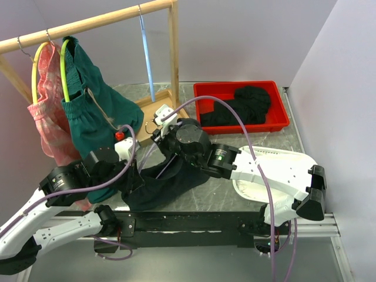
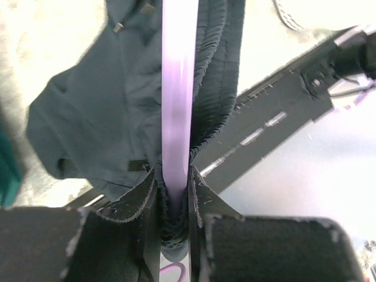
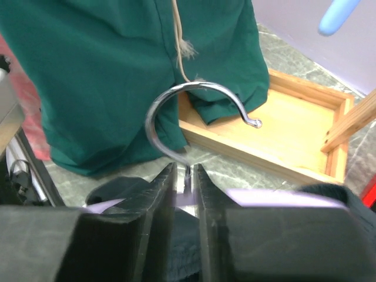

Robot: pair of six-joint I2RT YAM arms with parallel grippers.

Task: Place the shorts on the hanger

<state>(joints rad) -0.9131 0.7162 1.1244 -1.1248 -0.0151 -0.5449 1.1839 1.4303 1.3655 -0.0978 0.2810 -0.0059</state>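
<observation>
Jaws, left pair only, tight on hanger (image 2: 179, 88)

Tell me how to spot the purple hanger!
Look in front of the wooden rack, at the black shorts. The hanger is the thin lavender one along their waistband, held by the left gripper, its metal hook between the right gripper's opening fingers. The yellow hanger, lime hanger and blue hanger hang on the rack.

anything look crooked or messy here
The plain black fabric shorts are not spread out: their waistband is bunched in tight gathers against the bar of the thin lavender hanger, where the left gripper pinches both. Nothing looks spilled or broken.
</observation>
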